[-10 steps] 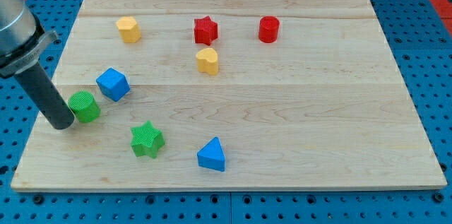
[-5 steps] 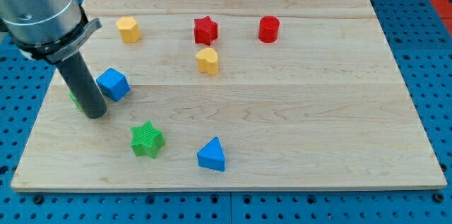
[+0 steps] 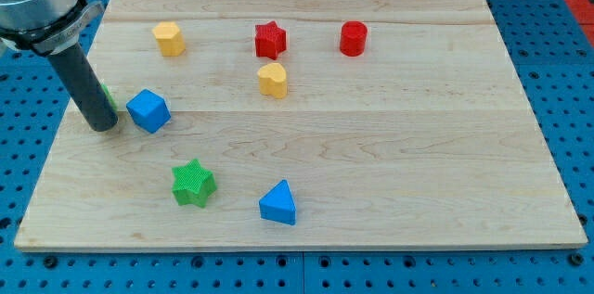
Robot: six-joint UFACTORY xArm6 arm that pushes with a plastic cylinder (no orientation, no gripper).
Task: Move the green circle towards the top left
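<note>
The green circle (image 3: 109, 97) is almost wholly hidden behind my dark rod; only a sliver of green shows at the rod's right edge, near the board's left side. My tip (image 3: 102, 125) rests on the board just below that sliver, touching or nearly touching the block. The blue cube-like block (image 3: 148, 110) sits just to the tip's right, apart from it.
A green star (image 3: 193, 183) and a blue triangle (image 3: 278, 203) lie toward the view's bottom. A yellow block (image 3: 169, 38), a red star (image 3: 270, 40), a red cylinder (image 3: 354, 38) and a second yellow block (image 3: 272, 80) lie toward the top. The wooden board's left edge (image 3: 65, 127) is close to the tip.
The rod swung from the green circle's left to its lower side, then moved up and left. The green circle has shifted up the board and is now mostly hidden behind the rod.
</note>
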